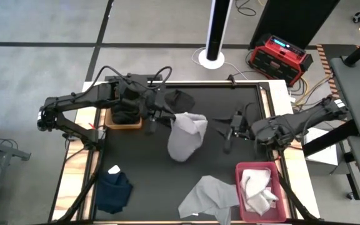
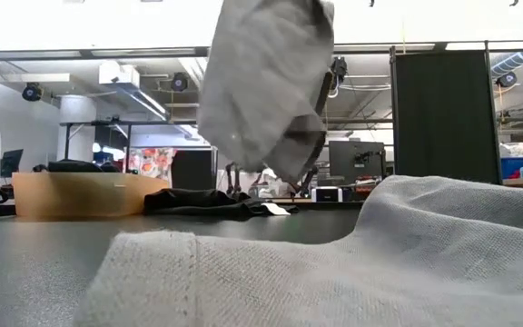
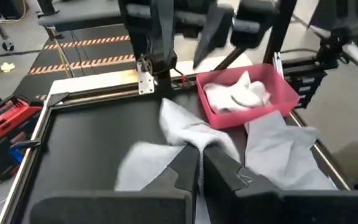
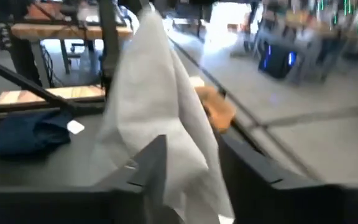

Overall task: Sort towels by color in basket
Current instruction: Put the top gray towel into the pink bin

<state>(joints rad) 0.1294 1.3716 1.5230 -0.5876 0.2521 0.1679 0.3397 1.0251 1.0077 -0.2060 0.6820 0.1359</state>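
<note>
Left gripper (image 1: pixel 167 117) pinches a grey towel (image 1: pixel 186 134), hanging above mid-table; right gripper (image 1: pixel 229 134), fingers parted, sits beside it. Low view: another grey towel (image 2: pixel 352 263) fills the foreground. Left wrist and high views show whites in the pink basket (image 3: pixel 272 102). No writing legible.

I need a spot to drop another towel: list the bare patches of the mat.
Bare mat lies between the navy towel and the grey towel on the table. More shows along the far edge, right of the black towel. It is crowded at the pink basket and under the lifted grey towel.
</note>
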